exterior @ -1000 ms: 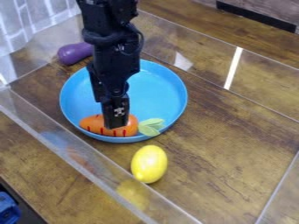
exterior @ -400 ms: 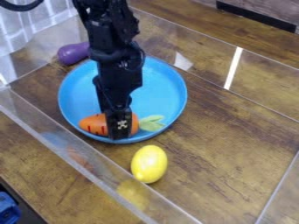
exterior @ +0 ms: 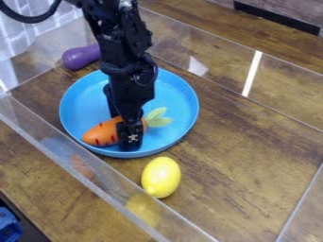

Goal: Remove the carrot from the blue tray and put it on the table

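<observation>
The carrot (exterior: 101,133) lies in the near part of the blue tray (exterior: 180,93), its orange body to the left and its light green leafy end (exterior: 158,116) to the right. My gripper (exterior: 127,138) points straight down over the carrot's middle, low in the tray. Its black fingers (exterior: 128,142) stand open astride the carrot and hide its middle. I cannot tell whether they touch it. The table (exterior: 240,142) is dark brown wood planks around the tray.
A yellow lemon (exterior: 161,177) lies on the table just in front of the tray. A purple eggplant (exterior: 78,57) sits behind the tray at the left. Clear acrylic walls (exterior: 76,161) edge the table near and far.
My gripper has sunk over the carrot's middle. The carrot has turned: its leafy end swung toward the back of the tray, its orange body shifted slightly left.
</observation>
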`<state>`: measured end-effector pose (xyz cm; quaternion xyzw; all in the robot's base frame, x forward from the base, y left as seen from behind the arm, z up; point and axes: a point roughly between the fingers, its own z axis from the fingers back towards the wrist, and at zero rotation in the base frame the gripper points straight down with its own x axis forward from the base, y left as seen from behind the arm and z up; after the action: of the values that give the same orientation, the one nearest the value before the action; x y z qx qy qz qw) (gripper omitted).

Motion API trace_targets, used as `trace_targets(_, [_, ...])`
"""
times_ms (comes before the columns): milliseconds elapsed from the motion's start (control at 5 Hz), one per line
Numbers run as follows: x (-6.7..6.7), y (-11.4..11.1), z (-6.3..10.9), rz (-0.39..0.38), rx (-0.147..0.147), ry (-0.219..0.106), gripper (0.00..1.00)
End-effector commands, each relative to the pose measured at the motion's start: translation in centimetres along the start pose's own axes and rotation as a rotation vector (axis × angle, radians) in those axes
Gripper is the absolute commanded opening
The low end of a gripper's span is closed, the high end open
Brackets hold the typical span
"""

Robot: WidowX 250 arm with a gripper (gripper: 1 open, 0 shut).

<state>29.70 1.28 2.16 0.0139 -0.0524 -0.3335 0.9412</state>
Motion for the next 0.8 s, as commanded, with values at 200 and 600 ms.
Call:
trace_targets(200, [0.34, 0.64, -0.24, -0.01, 0.013, -0.018, 1.0])
trace_targets(600, [0.57, 0.85, -0.65, -0.017, 0.018, -0.03, 1.0])
